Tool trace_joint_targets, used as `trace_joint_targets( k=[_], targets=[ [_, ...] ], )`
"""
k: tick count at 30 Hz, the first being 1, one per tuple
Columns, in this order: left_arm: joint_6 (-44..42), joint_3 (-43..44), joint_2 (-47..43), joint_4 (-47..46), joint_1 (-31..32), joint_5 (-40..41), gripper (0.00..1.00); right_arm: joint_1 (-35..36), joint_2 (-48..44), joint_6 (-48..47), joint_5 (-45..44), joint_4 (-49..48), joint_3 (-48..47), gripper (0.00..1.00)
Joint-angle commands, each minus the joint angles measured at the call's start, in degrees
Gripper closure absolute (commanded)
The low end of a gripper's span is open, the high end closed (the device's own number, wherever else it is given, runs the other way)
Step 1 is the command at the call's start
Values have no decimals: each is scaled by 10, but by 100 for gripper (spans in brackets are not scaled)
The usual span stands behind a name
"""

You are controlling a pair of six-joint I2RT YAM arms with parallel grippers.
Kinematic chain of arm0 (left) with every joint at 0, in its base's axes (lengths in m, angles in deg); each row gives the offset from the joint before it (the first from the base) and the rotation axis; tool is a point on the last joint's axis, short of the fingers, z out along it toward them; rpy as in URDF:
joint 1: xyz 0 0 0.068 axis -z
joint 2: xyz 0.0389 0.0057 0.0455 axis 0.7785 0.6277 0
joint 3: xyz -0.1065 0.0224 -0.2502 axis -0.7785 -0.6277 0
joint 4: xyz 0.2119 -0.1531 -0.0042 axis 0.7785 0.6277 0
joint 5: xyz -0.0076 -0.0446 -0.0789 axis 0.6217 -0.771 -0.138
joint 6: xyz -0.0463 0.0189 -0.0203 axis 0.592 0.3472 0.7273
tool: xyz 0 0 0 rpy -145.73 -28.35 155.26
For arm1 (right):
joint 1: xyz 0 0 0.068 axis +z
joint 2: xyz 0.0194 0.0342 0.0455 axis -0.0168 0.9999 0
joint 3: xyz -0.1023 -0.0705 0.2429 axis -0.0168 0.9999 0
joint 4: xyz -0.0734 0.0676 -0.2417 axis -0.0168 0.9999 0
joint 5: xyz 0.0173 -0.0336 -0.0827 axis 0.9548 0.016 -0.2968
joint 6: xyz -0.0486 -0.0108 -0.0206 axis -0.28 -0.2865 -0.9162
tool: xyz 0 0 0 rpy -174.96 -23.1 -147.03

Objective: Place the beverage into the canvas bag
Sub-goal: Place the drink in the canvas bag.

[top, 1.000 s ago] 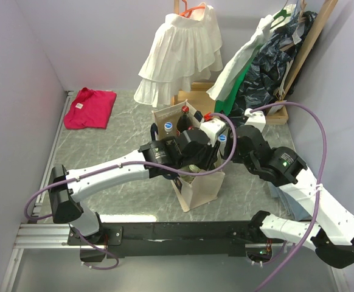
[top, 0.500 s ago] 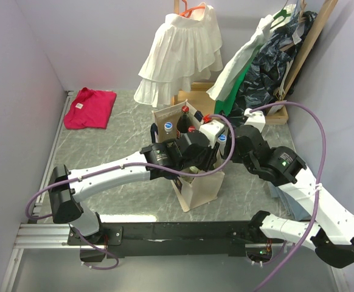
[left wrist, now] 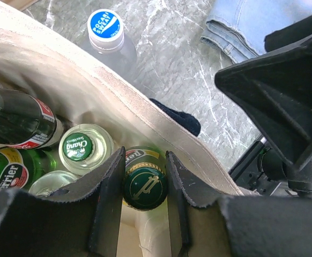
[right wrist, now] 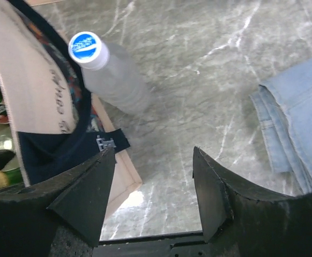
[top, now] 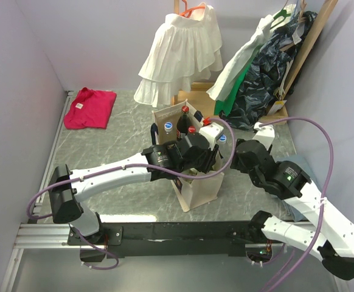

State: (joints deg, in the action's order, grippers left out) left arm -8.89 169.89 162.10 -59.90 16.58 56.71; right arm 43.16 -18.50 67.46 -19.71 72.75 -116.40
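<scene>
The cream canvas bag (top: 202, 185) with navy handles stands mid-table; its rim shows in the left wrist view (left wrist: 108, 80) and its side in the right wrist view (right wrist: 32, 80). My left gripper (top: 195, 159) reaches into the bag, its fingers (left wrist: 109, 187) shut on the cap of a green bottle (left wrist: 144, 184) inside. A Chang bottle (left wrist: 79, 147), a Perrier bottle (left wrist: 11, 171) and a cola bottle (left wrist: 22, 115) stand in the bag too. A Pocari Sweat bottle (right wrist: 89, 47) stands on the table just right of the bag. My right gripper (right wrist: 153, 182) is open and empty beside it.
Folded jeans (right wrist: 295, 123) lie on the table to the right. A red garment (top: 90, 107) lies at the back left. A white ruffled garment (top: 180, 52) and a heap of clothes (top: 268, 67) hang at the back on wooden racks.
My right arm has pulled back to the right, away from the bag. My left gripper has sunk slightly deeper into the bag with the green bottle.
</scene>
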Motion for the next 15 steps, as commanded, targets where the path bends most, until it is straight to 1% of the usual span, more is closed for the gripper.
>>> trace_joint_targets(
  k=[1,15],
  targets=[
    [12,17,-36,-97,4,6,99,0,-17,21,-51,-5,10,33],
    [18,26,0,-83,4,1,99,-3,-44,35,-63,15,14,29]
  ],
)
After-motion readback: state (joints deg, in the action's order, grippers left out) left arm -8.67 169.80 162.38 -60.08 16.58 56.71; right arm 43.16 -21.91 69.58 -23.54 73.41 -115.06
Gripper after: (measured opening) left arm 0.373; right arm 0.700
